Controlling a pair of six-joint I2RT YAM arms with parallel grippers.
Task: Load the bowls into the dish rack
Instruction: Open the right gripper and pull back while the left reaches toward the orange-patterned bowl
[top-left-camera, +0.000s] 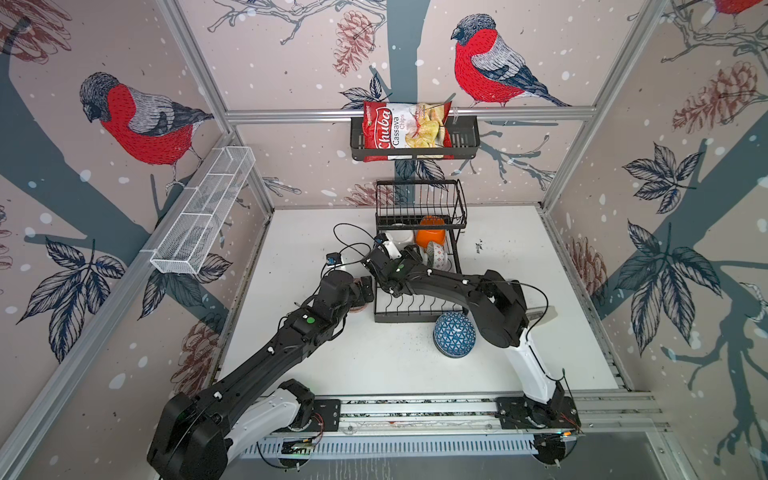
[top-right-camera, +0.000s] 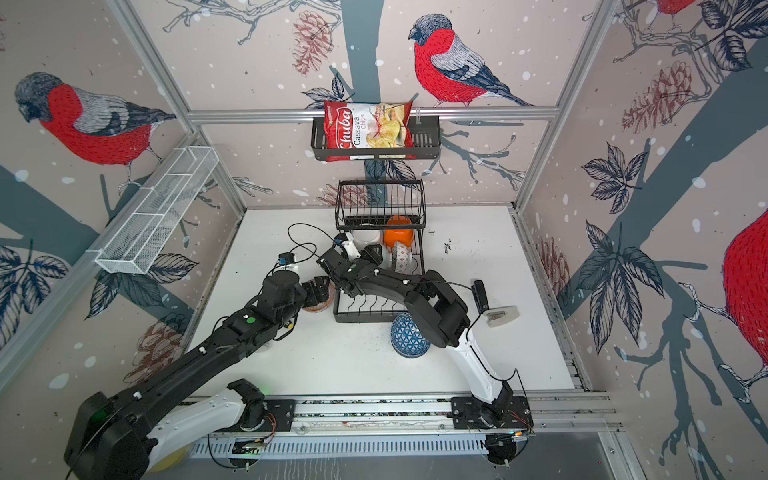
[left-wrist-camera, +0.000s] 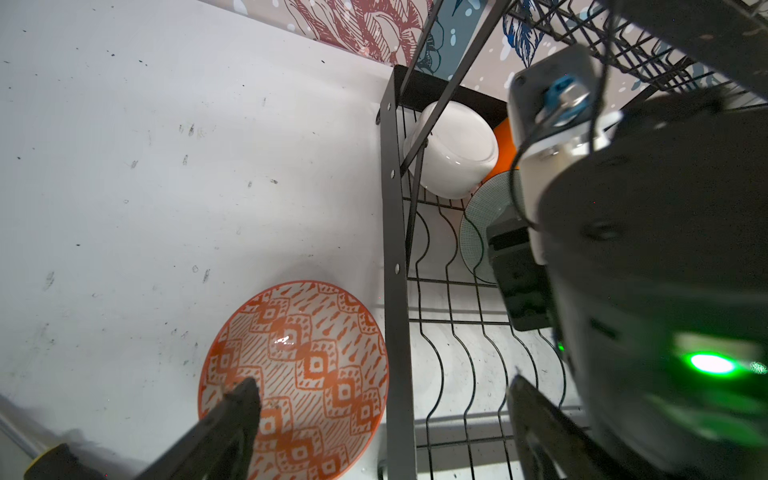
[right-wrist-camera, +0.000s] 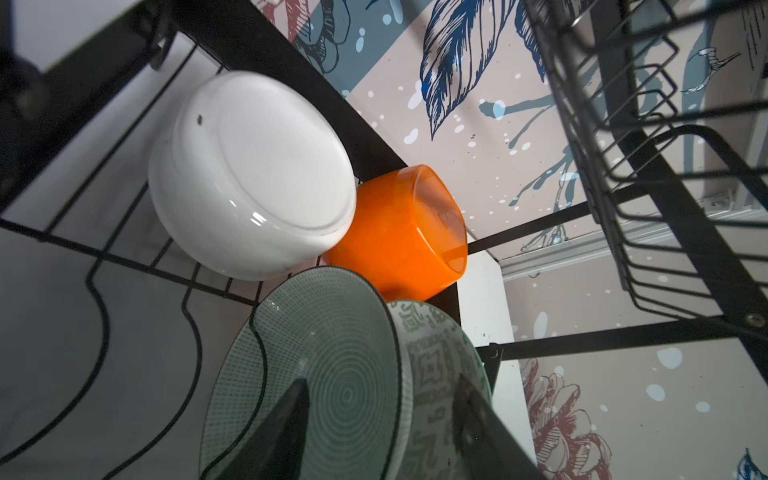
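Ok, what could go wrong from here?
The right gripper, open, straddles the rim of the green bowl standing on edge; pulling back could knock it over. The left gripper spans the red patterned bowl and the dish rack frame, so lowering may strike the frame. The right arm hangs near the blue bowl.

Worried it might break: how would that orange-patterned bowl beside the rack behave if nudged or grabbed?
The orange-patterned bowl shows a glossy glint, so probably glazed and slippery. Upright, wide and shallow, it would likely slide rather than tip. It looks ceramic, so might chip against the dish rack.
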